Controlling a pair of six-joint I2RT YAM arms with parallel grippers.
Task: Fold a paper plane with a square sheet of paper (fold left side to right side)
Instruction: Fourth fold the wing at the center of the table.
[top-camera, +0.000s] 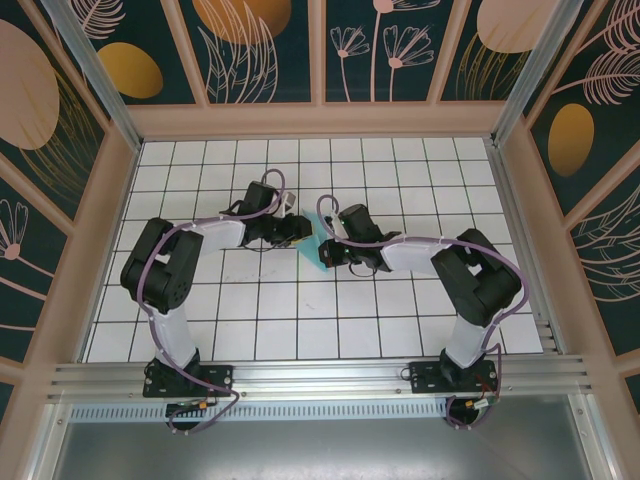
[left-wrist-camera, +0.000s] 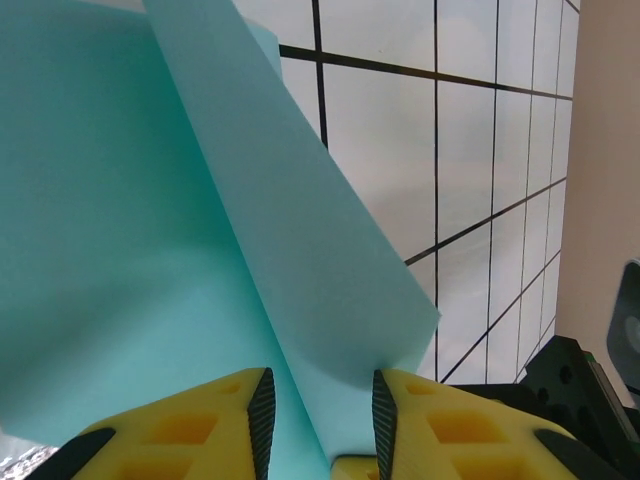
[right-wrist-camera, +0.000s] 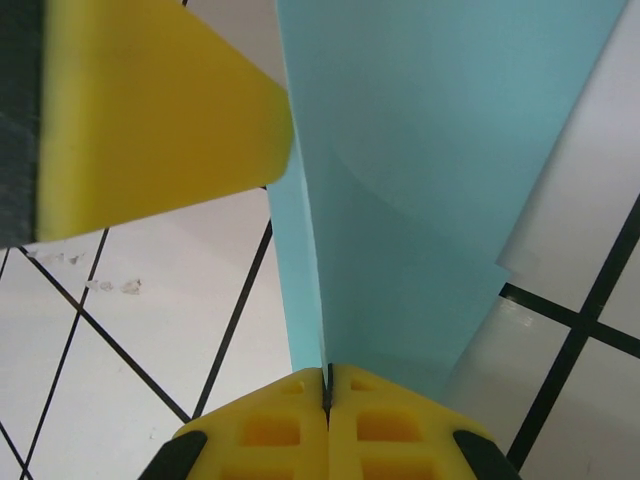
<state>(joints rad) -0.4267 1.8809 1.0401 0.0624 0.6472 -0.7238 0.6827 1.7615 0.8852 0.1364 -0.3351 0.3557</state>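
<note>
One sheet of turquoise paper (top-camera: 318, 252), centre of frame. Two robot arms: left arm (top-camera: 165, 270), right arm (top-camera: 470, 272). Two yellow left fingers (left-wrist-camera: 200, 435). Two yellow right fingers (right-wrist-camera: 275, 432). One gridded worktop (top-camera: 300, 335).

Fingers (right-wrist-camera: 270, 425) of the right gripper (right-wrist-camera: 327, 385) pinch the turquoise paper (right-wrist-camera: 430, 200) upright.

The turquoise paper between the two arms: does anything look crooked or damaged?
No tears show. The paper isn't flat: the right pincer is shut on one edge, and a slanted flap stands in the open left pincer.
</note>
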